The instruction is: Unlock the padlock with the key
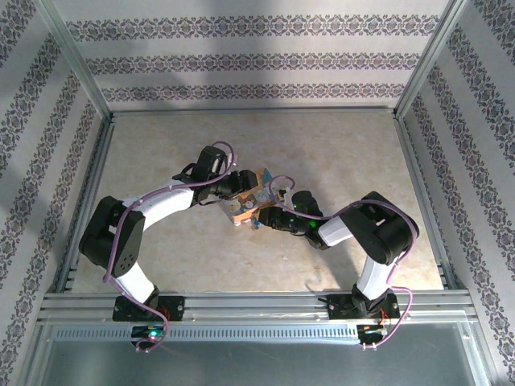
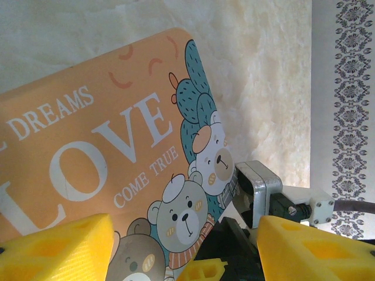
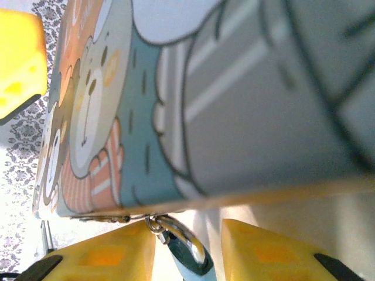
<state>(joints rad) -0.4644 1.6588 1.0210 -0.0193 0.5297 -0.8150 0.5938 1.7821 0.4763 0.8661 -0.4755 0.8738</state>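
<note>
Lettering on the box (image 2: 88,152)
From my left wrist I read white capitals on its orange face: "DREAMS" above, large "LOVE" in the middle, "COME TRUE" beneath.

Overhead looks down; wrist cams hug box (image 2: 105,146)

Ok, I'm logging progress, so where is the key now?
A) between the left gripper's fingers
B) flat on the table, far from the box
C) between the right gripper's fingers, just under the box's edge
C: the right wrist view shows the key between the yellow fingers of the right gripper, just below the edge of the box.
</note>
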